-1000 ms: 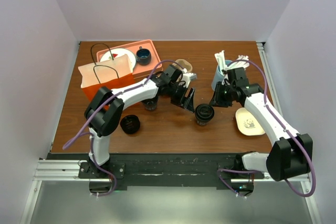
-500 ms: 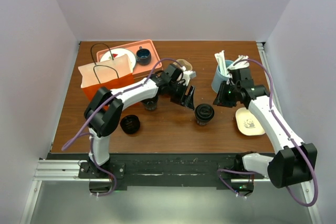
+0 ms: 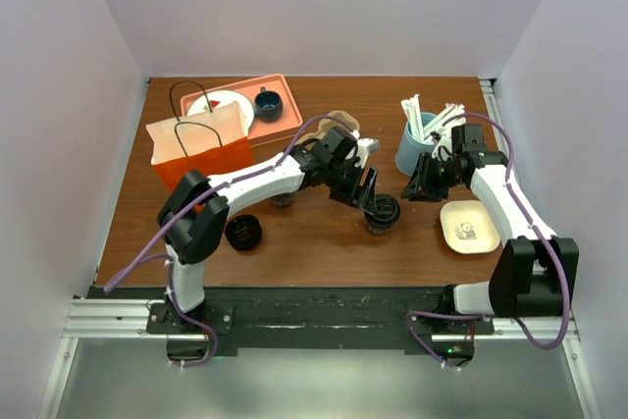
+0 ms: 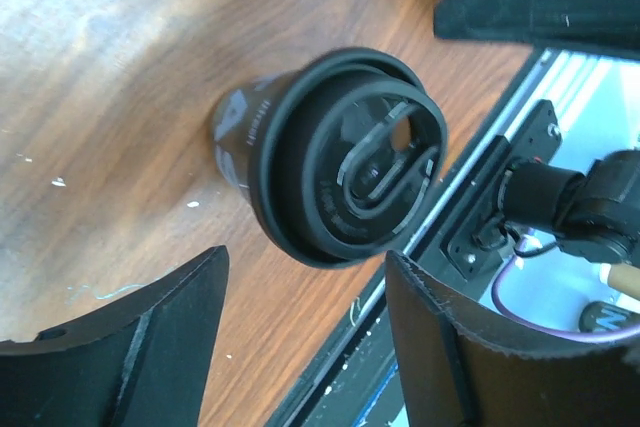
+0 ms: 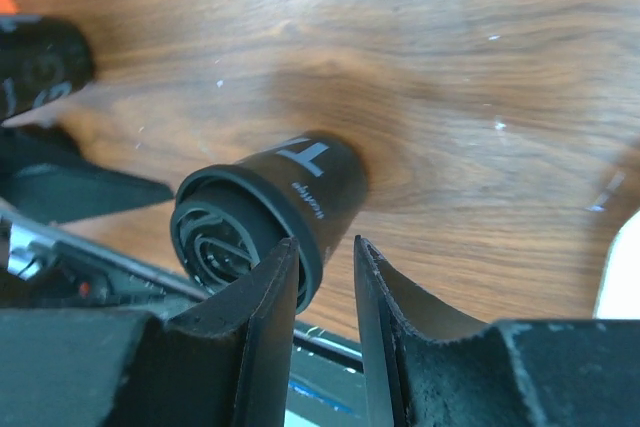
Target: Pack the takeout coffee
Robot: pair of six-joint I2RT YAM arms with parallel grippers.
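Wooden counter (image 3: pixel 324 242) carries the lidded takeout coffee (image 3: pixel 386 213), with the left hand (image 3: pixel 370 193) spread close by it and the right hand (image 3: pixel 420 184) slightly parted.

Our left arm (image 3: pixel 260 176) reaches to centre, jaws wide apart; our right arm (image 3: pixel 505 201) folds inward, jaws slightly parted.

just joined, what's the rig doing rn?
The left pincer is open and lined up on the lidded cup, which stands upright mid-table; it has no grip on it yet. The right pincer sits just right of the cup, slightly open and holding nothing. The orange bag stands at the back left, so the cup is not packed yet.
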